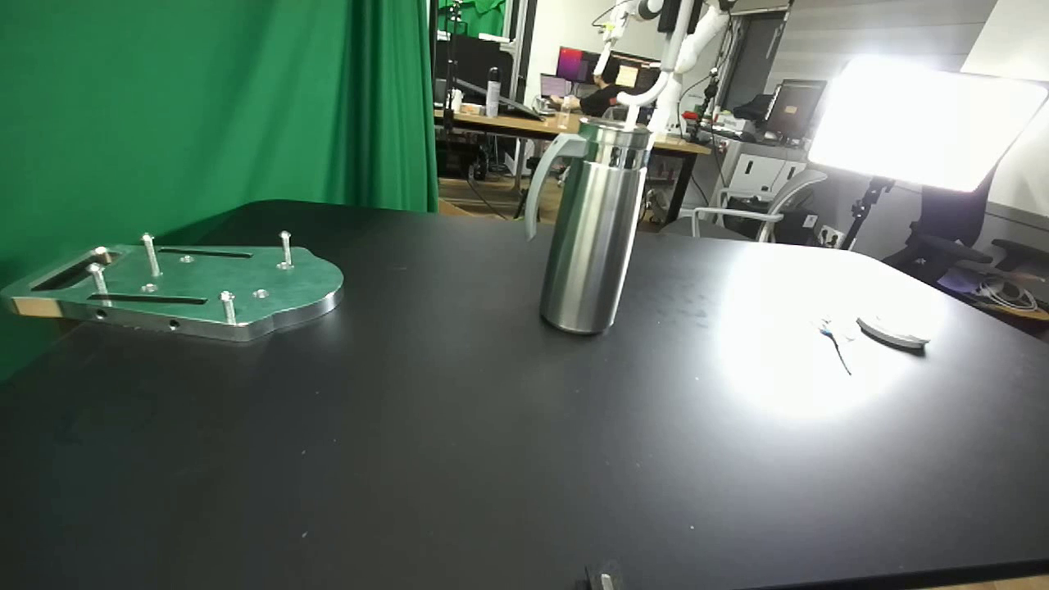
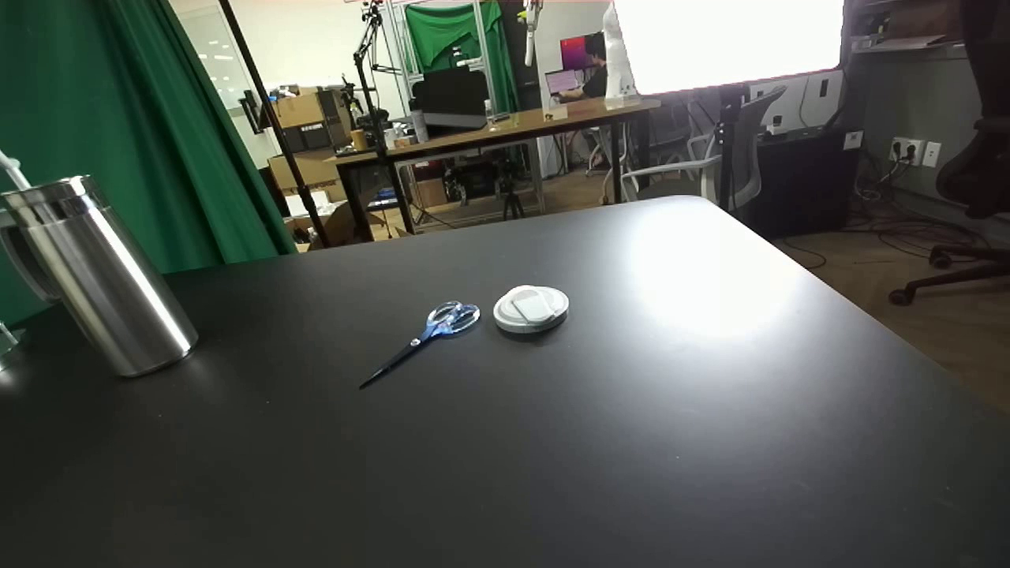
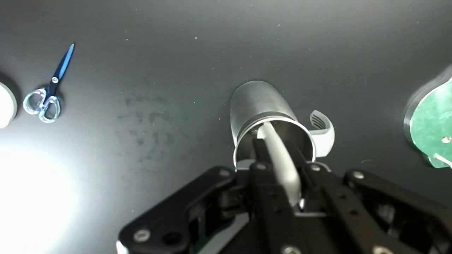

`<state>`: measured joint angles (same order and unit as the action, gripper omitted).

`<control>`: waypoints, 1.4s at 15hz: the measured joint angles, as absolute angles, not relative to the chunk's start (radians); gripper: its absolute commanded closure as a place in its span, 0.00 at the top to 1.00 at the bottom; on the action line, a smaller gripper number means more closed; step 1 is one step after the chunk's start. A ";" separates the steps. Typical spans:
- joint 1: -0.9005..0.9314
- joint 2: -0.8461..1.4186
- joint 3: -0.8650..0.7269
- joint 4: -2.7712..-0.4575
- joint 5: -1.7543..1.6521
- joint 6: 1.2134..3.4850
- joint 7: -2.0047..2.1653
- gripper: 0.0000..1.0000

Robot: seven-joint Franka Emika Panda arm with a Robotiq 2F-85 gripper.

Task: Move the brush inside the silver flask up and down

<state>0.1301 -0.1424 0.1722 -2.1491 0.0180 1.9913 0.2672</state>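
1. The black, jointed fingers [image 3: 262,157] of the gripper [image 3: 277,150] stand narrow, pinching the smooth, rod-like white brush [image 3: 282,165] between them. The nearest parts blur in the wrist view, so the exact contact is hard to make out.

2. The brush slants into the mouth of the tall, shiny, brushed-steel silver flask [image 3: 259,97]. Its lower end is hidden inside, in shadow. In an exterior view its curved upper part [image 1: 651,92] overlaps white robot arms [image 1: 697,43] in the background, and their outlines are hard to separate.

3. The flask stands on its base on the smooth black table [image 1: 410,451], a thin, pale grey handle [image 3: 324,139] at its side. In an exterior view the left edge crops the brush [image 2: 13,170] and that handle.

4. Scissors with dark blades and clear bluish loops [image 2: 418,342] lie near a round white lid-like disc [image 2: 533,309], which the wrist view cuts off; glare washes out both in an exterior view [image 1: 893,332].

5. On the flask's opposite side lies a flat green metal plate with upright pegs [image 1: 205,283], cropped in the wrist view.

6. Faint smudges and pale specks mark the tabletop, beside a bright glare patch.

7. Around it are a green curtain [image 1: 205,106], a glowing white light panel [image 1: 918,123], brown cardboard boxes [image 2: 304,114], a wooden-topped desk [image 2: 513,132] and a partly hidden dark office chair.
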 measured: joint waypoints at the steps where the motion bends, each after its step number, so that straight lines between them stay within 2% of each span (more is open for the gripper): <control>1: 0.130 -0.136 0.175 -2.152 0.018 1.991 0.267 0.04; 12: 0.136 -0.097 0.179 -2.159 0.005 1.992 0.267 0.04; 21: 0.133 -0.169 0.174 -2.100 -0.002 1.986 0.267 0.04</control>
<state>0.1333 -0.1690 0.1735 -2.0999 -0.0017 1.9860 0.2675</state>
